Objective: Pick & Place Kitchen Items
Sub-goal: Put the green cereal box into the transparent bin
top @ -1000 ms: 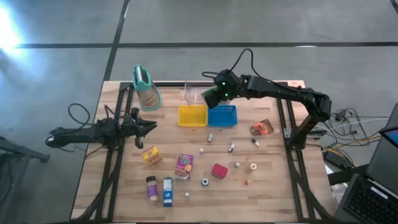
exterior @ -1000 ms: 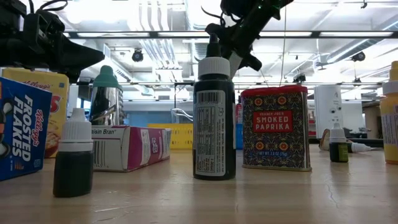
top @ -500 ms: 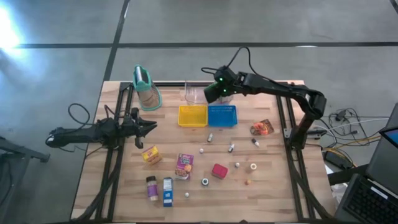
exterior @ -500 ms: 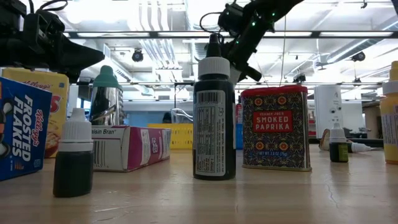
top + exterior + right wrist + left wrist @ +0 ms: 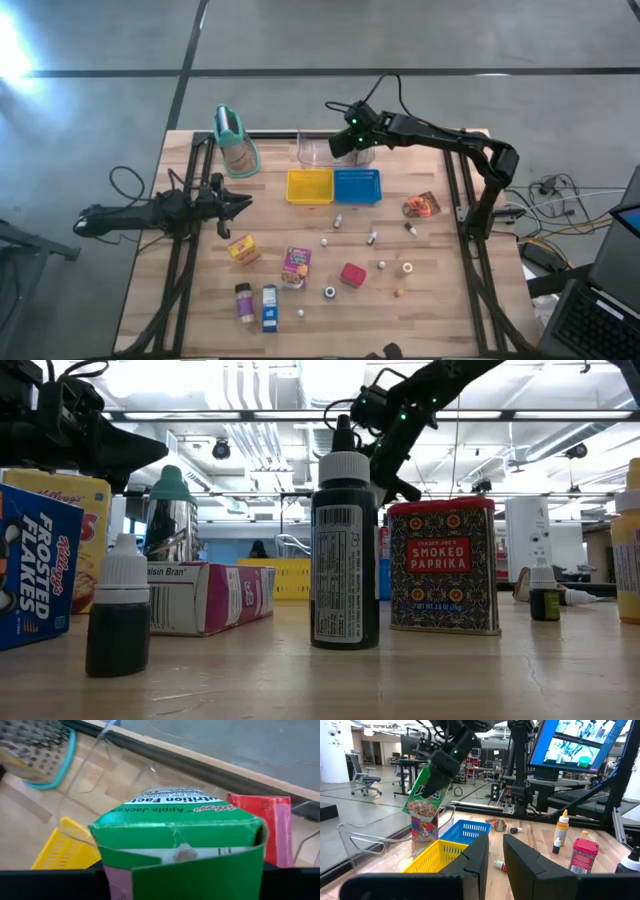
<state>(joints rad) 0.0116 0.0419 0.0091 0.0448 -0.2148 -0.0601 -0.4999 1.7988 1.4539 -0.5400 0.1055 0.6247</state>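
The right gripper (image 5: 341, 143), upper middle of the high view, grips a green carton (image 5: 426, 796) above the clear bin (image 5: 309, 152), likely for dropping it inside. The left gripper (image 5: 243, 204) waits at middle left, fingers nearly closed on nothing.

Two square plastic trays are seen, one yellow tray (image 5: 309, 186) and one blue tray (image 5: 357, 185). One clear plastic bin (image 5: 312, 150) is seen. One red paprika tin (image 5: 352, 274) is seen.
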